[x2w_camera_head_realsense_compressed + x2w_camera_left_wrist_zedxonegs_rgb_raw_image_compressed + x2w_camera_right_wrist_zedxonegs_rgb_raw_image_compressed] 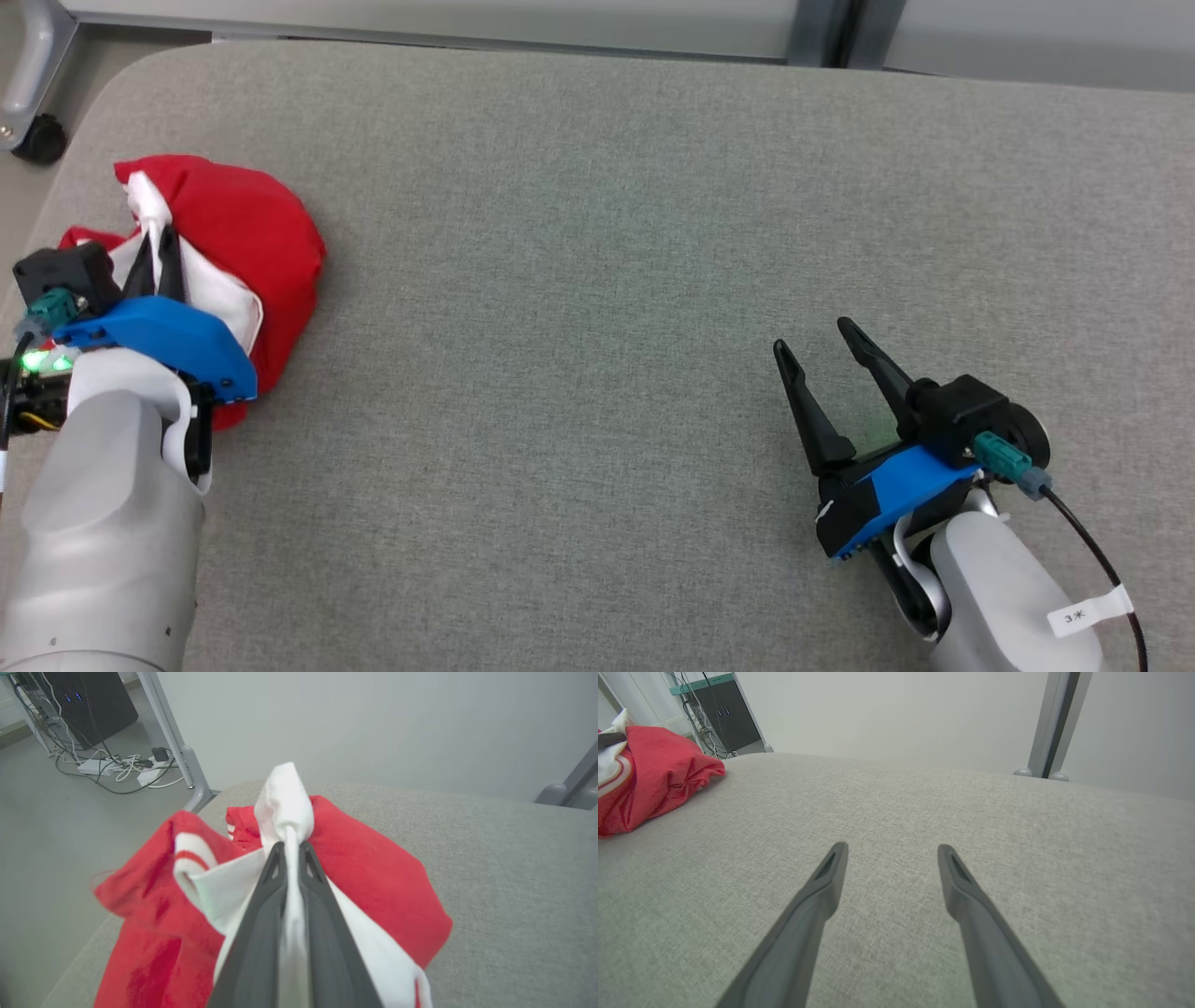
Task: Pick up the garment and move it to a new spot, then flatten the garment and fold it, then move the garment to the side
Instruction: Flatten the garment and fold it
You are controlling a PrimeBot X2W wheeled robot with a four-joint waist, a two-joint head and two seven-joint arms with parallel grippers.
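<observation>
A grey woven-fabric counter (pixel 597 233) with a rounded corner stands before a pale wall, with a tangle of cables (pixel 117 767) on the grey floor. The soft red garment (pixel 252 233), white-trimmed and crumpled into a mound, lies at the counter's left edge. The left end effector (pixel 159 245) is clamped on a bunched white fold of it. The right end effector (pixel 812 334) has its fingers spread apart, well away from the garment.
</observation>
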